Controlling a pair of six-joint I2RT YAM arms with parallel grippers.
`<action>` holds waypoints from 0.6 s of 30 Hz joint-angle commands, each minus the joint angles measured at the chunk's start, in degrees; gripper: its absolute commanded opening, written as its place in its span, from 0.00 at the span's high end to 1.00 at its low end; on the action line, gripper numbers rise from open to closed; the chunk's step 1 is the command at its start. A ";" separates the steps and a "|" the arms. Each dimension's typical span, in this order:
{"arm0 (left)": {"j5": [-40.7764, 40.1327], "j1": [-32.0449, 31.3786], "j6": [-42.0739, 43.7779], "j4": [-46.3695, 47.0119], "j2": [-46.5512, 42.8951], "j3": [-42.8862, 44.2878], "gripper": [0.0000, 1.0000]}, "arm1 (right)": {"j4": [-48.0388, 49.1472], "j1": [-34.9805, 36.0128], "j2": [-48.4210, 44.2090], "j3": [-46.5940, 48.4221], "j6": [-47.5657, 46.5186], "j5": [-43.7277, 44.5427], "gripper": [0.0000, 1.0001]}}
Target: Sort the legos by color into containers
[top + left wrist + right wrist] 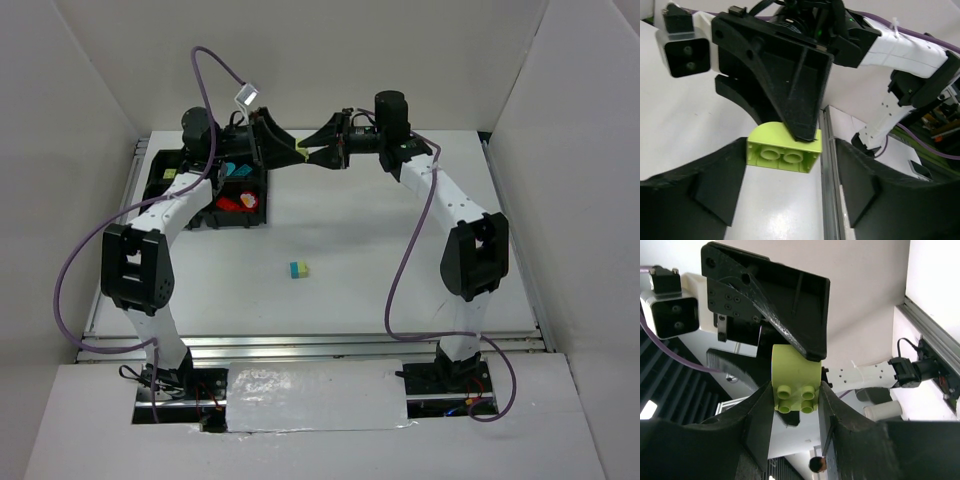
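A lime-green brick [302, 150] hangs in the air at the far middle, between both grippers. My right gripper [316, 153] is shut on it: in the right wrist view its fingers [757, 415] press both sides of the brick [796, 385]. My left gripper [288, 147] is open around the same brick [782, 150]: one finger [715, 175] touches its side, the other stands apart. The black tray [230, 224] at the far left holds red bricks [238, 201], a teal brick [238, 172] and a lime one [168, 173]. A teal-and-yellow brick [298, 269] lies mid-table.
White walls enclose the table on three sides. A metal rail [826, 165] runs along the table's edge below the left gripper. The left arm's elbow [135, 265] and the right arm's elbow [475, 255] stand over the near sides.
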 commanded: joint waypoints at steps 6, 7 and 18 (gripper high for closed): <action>1.17 -0.78 4.54 -3.34 -2.10 2.20 0.45 | 4.84 0.64 -2.05 1.80 1.57 1.22 1.00; 1.08 -0.86 4.72 -3.78 -2.10 2.37 0.49 | 4.84 0.64 -1.87 2.06 1.48 1.13 1.00; -2.69 0.27 15.17 -20.91 -1.22 10.02 1.00 | 9.94 1.08 -3.10 -1.45 1.40 -0.36 0.00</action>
